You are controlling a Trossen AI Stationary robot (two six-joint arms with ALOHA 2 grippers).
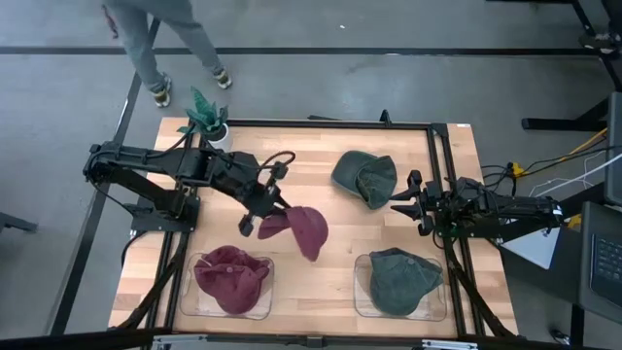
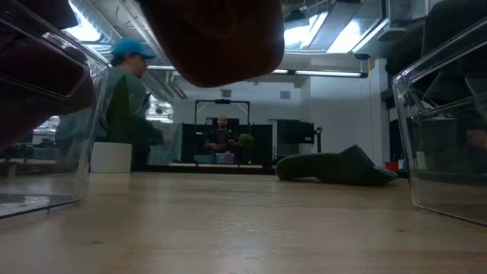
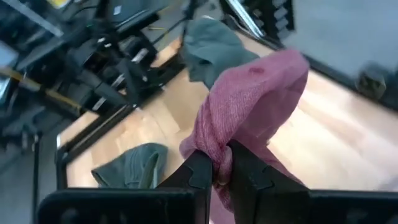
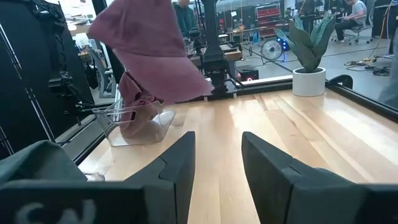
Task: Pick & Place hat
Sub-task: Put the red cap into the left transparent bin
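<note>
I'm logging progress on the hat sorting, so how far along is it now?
Done so far: one red hat sits in the left bin and one green hat in the right bin. In hand: the left gripper holds a second red hat lifted off the table. Left: the other green hat lies loose near the right gripper, which waits with jaws open.
</note>
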